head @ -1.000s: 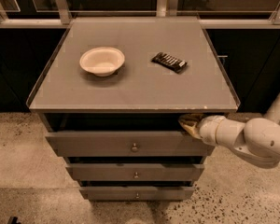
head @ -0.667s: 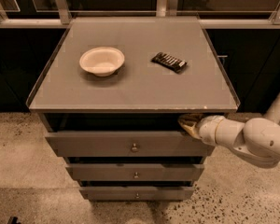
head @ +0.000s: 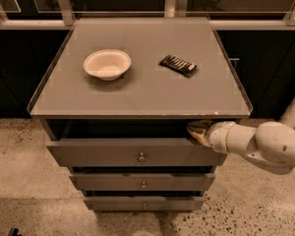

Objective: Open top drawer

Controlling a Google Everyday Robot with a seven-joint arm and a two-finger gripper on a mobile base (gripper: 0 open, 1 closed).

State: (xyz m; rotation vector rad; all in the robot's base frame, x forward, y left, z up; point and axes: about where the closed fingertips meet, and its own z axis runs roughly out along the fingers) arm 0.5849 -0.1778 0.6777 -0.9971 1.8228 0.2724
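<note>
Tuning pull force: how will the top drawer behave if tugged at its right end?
Top drawer probably stiff: flat solid front. May skew: the claw sits at its upper right edge, off the centre knob. Weight unclear; interior dark.

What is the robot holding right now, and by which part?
Cannot tell. The end effector sits at the top drawer's upper right edge, away from its knob.
</note>
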